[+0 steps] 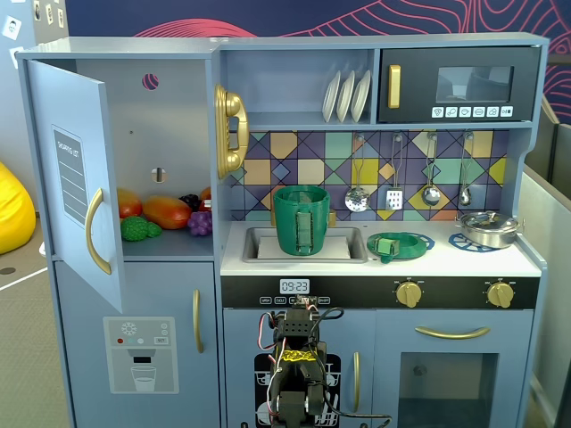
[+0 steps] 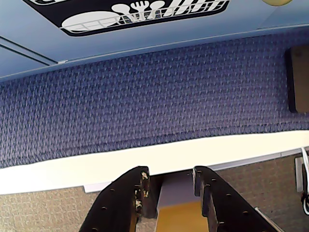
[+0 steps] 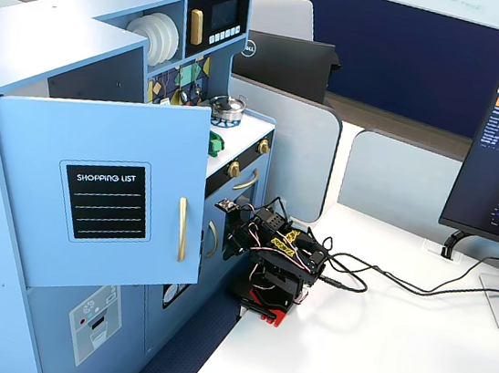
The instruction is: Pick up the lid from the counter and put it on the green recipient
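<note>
Lid lies knob-up on the bench beside the green recipient, so my tool, released and empty, must rise.

In a fixed view, the folded arm's end effector sits low before the toy kitchen. Well above it, the tall dark green plastic cylindrical pot stands in the sink. Up and to the right lies the flat round green plastic lid on the counter, with the low shiny silver pot farther right.
</note>
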### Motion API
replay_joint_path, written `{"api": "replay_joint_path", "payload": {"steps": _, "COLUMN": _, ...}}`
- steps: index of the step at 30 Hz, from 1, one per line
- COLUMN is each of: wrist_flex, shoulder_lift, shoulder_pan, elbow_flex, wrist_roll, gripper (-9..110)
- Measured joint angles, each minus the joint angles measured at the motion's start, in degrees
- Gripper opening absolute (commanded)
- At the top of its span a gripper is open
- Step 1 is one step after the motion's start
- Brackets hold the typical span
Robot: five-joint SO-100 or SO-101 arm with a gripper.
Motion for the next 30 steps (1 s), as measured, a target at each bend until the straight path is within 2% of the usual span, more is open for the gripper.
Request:
{"api": "replay_joint_path", "payload": {"steps": 7, "wrist_flex": 0.0, "shoulder_lift": 0.0, "shoulder_pan": 4.9, "elbow_flex": 0.0, "wrist_roll": 0.0, "gripper": 0}}
{"api": "replay_joint_path", "payload": {"steps": 18, "wrist_flex": -1.0, "shoulder_lift": -0.1, "shoulder_pan": 5.7, "elbow_flex": -0.1, "wrist_roll": -0.1, "gripper": 0}}
{"api": "replay_joint_path", "payload": {"steps": 19, "wrist_flex": -2.2, "shoulder_lift": -0.8, "shoulder_pan": 6.8, "elbow_flex": 0.3, "wrist_roll": -0.4, "gripper": 1}}
{"api": "replay_joint_path", "payload": {"steps": 22, "wrist_flex": -9.3, "shoulder_lift": -5.8, "shoulder_pan": 10.2, "elbow_flex": -4.7, "wrist_roll": -1.8, "gripper": 16}}
{"api": "replay_joint_path", "payload": {"steps": 27, "wrist_flex": -27.2, "shoulder_lift": -17.6, "shoulder_pan": 16.9, "elbow_flex": -19.7, "wrist_roll": -6.3, "gripper": 23}}
{"api": "replay_joint_path", "payload": {"steps": 30, "wrist_flex": -34.5, "shoulder_lift": -20.4, "shoulder_pan": 20.9, "elbow_flex": -26.0, "wrist_roll": -8.6, "gripper": 40}}
